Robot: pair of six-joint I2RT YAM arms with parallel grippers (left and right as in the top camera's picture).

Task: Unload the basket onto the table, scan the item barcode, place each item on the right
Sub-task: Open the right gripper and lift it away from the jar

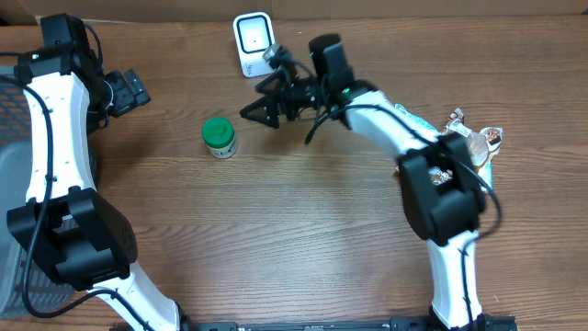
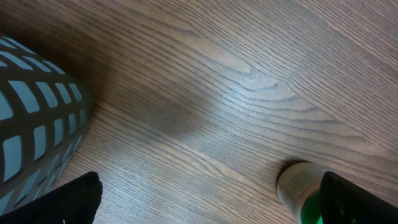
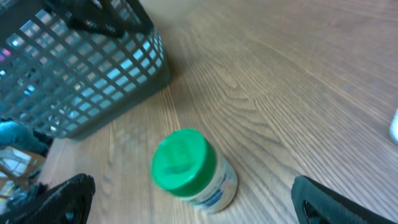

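Green-lid jar [image 1: 219,137] stands upright on table [image 1: 322,230], down-left of scanner [image 1: 254,43], unheld. Right end effector [image 1: 261,114] released and empty, just below scanner. Left end effector [image 1: 127,90] released, far left of scanner. Risk: an off-centre approach clips and tips the jar, or the barcode ends up facing away.

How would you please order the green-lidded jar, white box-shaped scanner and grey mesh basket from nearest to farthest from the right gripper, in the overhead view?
1. Green-lidded jar, just left of the right gripper.
2. White box-shaped scanner, toward the back.
3. Grey mesh basket, far left edge.
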